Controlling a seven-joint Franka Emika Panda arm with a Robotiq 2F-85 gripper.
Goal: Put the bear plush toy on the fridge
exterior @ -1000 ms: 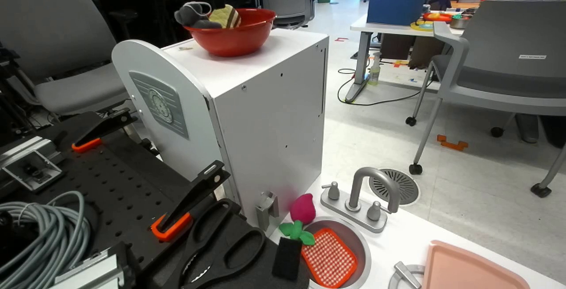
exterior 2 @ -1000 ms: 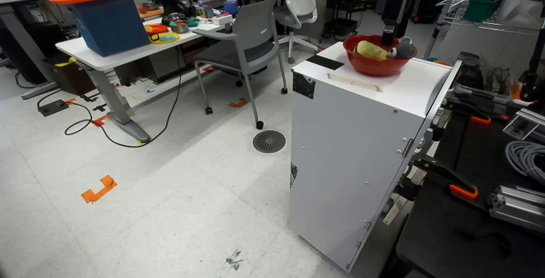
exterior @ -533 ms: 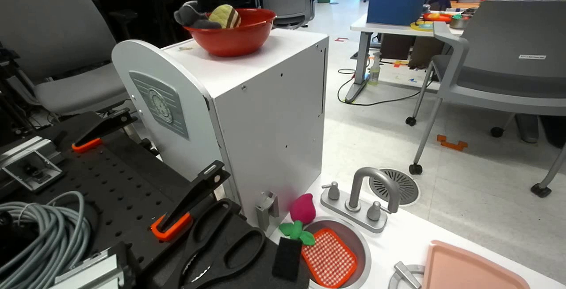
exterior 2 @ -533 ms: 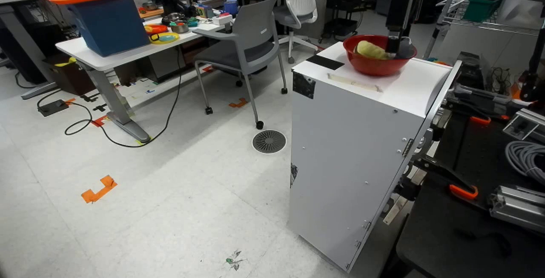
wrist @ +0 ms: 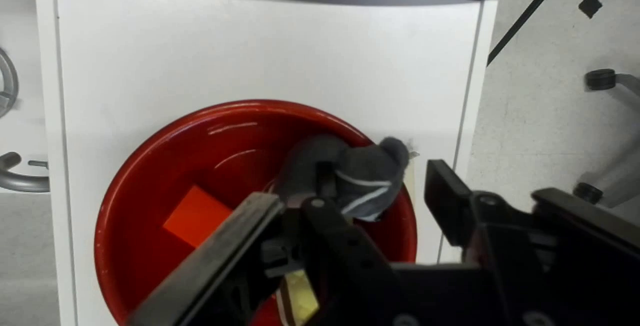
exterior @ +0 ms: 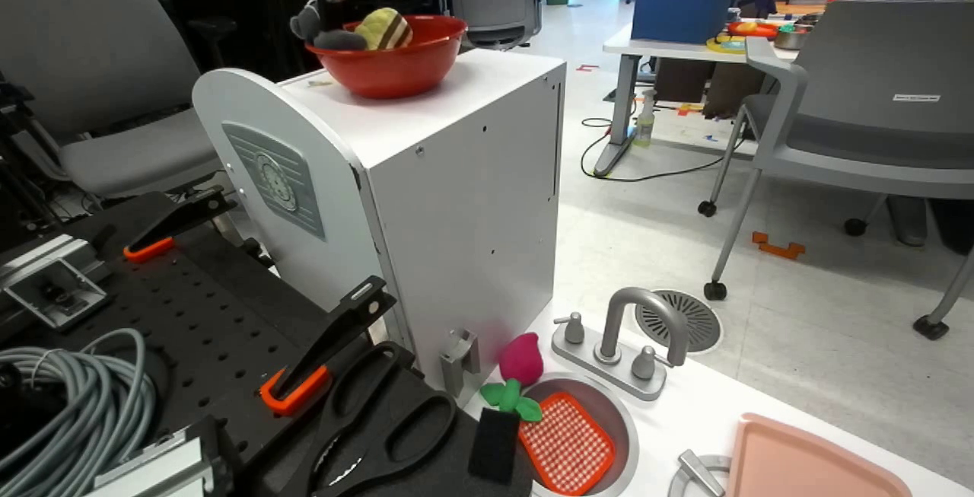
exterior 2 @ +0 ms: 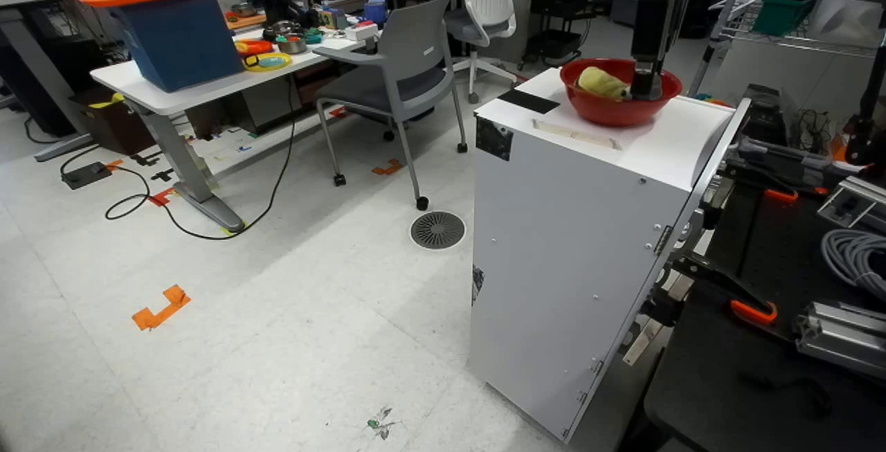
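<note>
The bear plush toy [wrist: 372, 176] is a dark grey soft lump in the red bowl [exterior: 396, 74], its head leaning over the rim. That bowl stands on the flat top of the white fridge [exterior 2: 554, 230]. My gripper [wrist: 381, 181] is lowered there, its jaws part-way apart around the plush's head. In the wrist view the left fingertip is against the plush, between head and body. The opposite pad [wrist: 442, 203] lies past the rim, with a visible gap to the head. In an exterior view the gripper [exterior 2: 647, 82] covers most of the plush.
A yellow striped toy [exterior: 384, 29] shares the bowl, beside an orange-red piece [wrist: 197, 216]. The rounded fridge door [exterior: 266, 154] rises above the top's edge. Near the fridge's foot stand a toy sink [exterior: 624, 436] with a faucet [exterior: 639, 329] and black clamps.
The gripper has come down over the plush and its jaws have narrowed. Bowl, plush and yellow toy have shifted slightly, toward the door side in both exterior views.
</note>
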